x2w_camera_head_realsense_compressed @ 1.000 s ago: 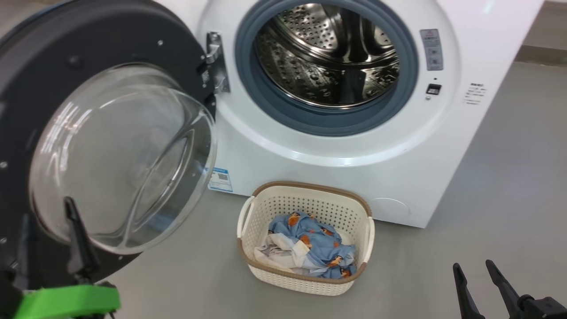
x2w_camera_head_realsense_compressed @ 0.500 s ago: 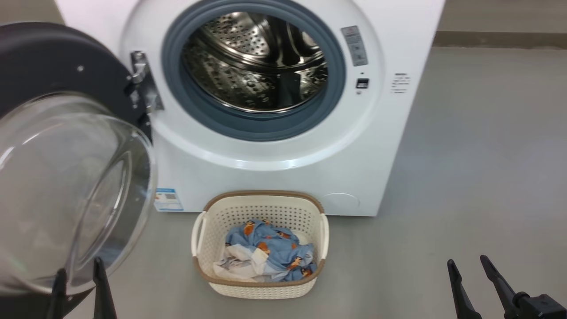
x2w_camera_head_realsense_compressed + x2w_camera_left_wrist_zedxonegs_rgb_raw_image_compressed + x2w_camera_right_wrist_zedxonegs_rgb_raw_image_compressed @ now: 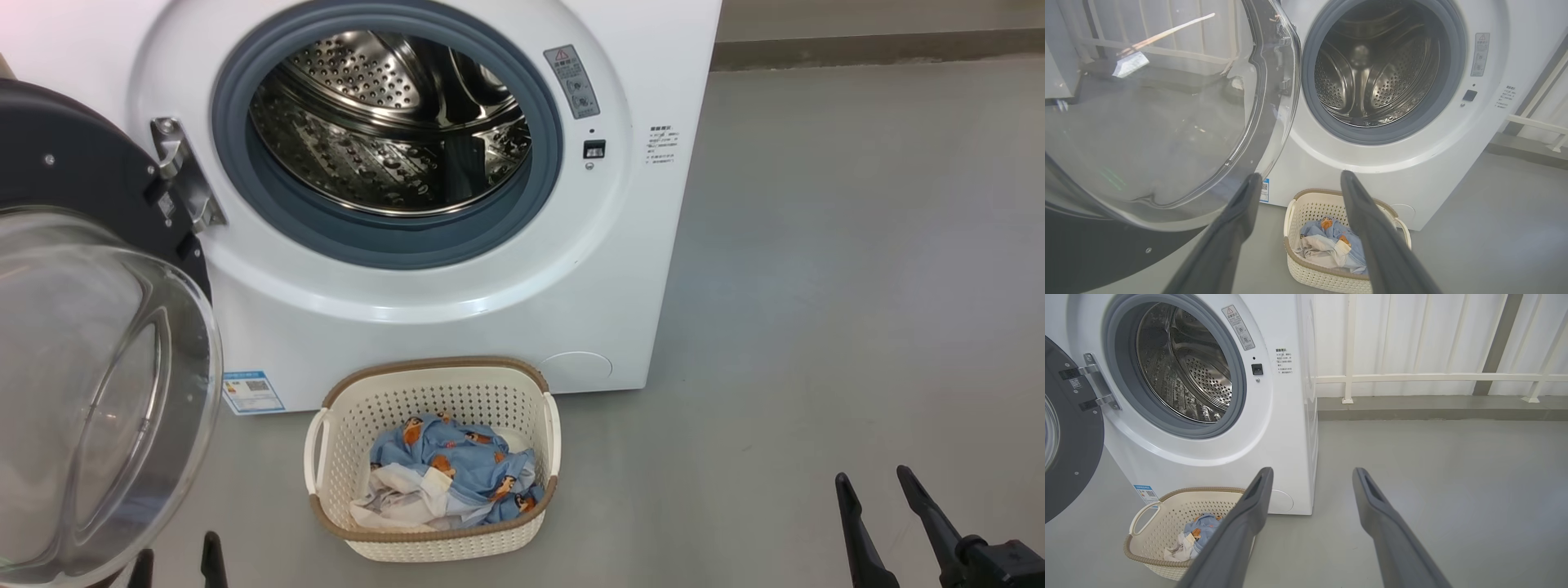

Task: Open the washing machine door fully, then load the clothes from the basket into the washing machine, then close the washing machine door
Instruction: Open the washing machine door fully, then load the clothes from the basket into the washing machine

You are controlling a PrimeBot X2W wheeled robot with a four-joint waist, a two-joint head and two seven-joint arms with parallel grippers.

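Slid leftward across the head view over the last second, washing machine (image 3: 457, 327), washing machine door (image 3: 90, 384) and basket (image 3: 433, 362) all together: a camera turn, no move of the things. Lower in that view now, the left gripper (image 3: 178, 559), only fingertips over the bottom edge, no longer in front of the door glass as a second ago. Jaws spread wide, holding nothing; in the left wrist view, aimed toward the basket, glass bowl just left of the left finger. At the lower right, the right gripper (image 3: 871, 478), over grey floor (image 3: 816, 286), likewise spread wide and empty, well apart from machine and basket. Door swung out on its metal hinge (image 3: 184, 175) at the machine's left, dark grey inner face and bulging clear glass turned toward the camera. Perforated steel drum (image 3: 384, 122) open to view behind the blue-grey seal (image 3: 392, 249). Basket on the floor just in front of the machine, below the opening. Inside it the clothes (image 3: 461, 465): light blue fabric with orange-brown figures heaped over a white-grey cloth (image 3: 392, 498) at the near left.
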